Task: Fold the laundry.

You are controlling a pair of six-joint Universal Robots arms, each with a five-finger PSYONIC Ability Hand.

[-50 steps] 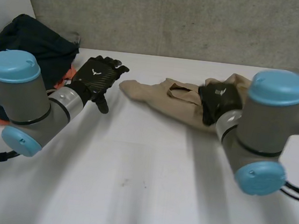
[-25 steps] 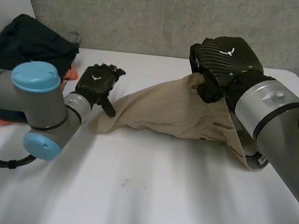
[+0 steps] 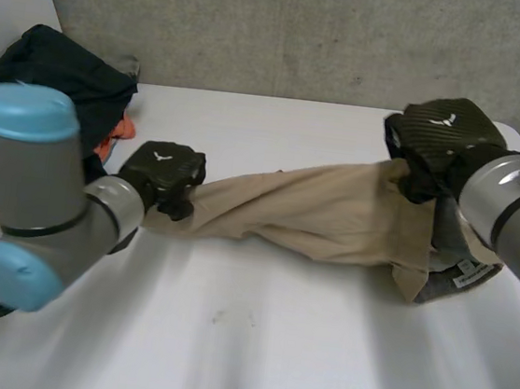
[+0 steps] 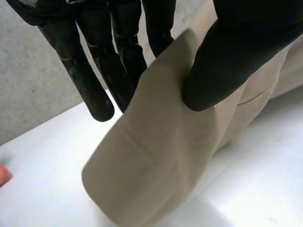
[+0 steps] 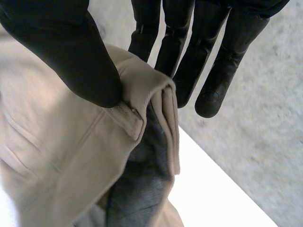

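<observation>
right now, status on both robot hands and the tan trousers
Left robot hand pinching tan trousers at the leg end. Right robot hand pinching the waistband. Trousers stretched between them. Dark clothes pile beyond left arm, clear.

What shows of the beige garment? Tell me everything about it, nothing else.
The beige garment is plain woven cloth, likely trousers, drawn out in a long creased band over the white table between both hands. The left hand pinches its narrow end between thumb and fingers; the right hand pinches the wide end at a stitched band, raised. A grey lining shows inside that end, and a white label sits on the lowest fold, which rests on the table.
</observation>
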